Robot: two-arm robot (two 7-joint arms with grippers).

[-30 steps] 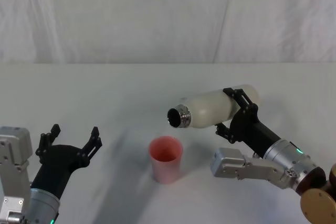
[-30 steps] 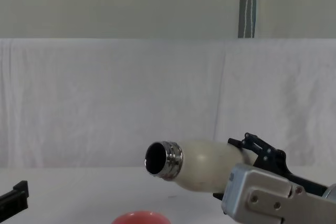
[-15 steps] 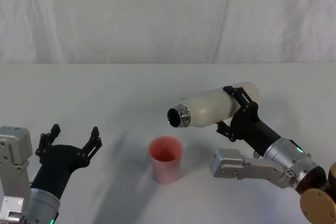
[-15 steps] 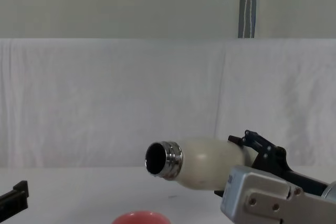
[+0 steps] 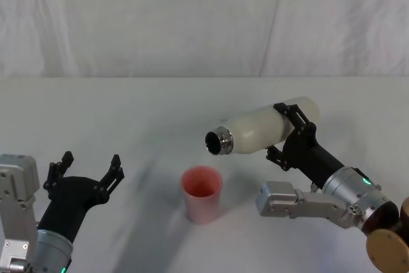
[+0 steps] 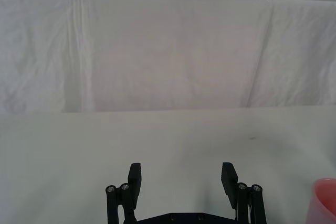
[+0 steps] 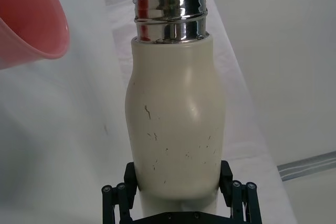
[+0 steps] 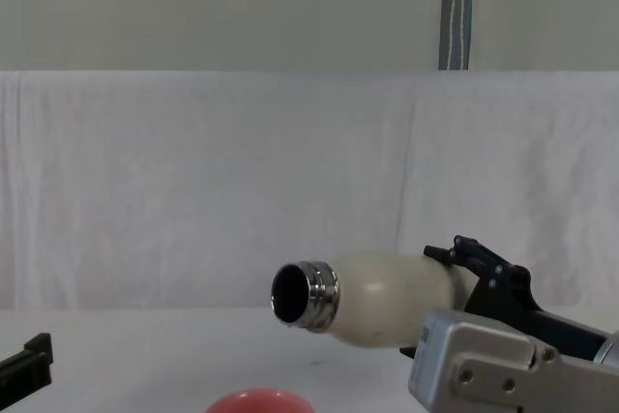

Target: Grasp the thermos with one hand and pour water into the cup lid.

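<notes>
Head view first: what is the right gripper [image 5: 295, 133] doing?

— Its fingers are clamped on the lower body of the thermos [image 5: 263, 131], which lies nearly on its side in the air, steel neck pointing away from the gripper toward the robot's left.

— And the cup lid [image 5: 202, 193]?

— It stands upright on the white table [image 5: 128, 113], below and just beyond the thermos mouth, not touching it. In the right wrist view the lid's pink rim [image 7: 29, 22] sits off to one side of the neck.

— The left gripper [image 5: 86, 169]?

— It hovers low, well apart from the lid, fingers spread wide with nothing between them.
</notes>
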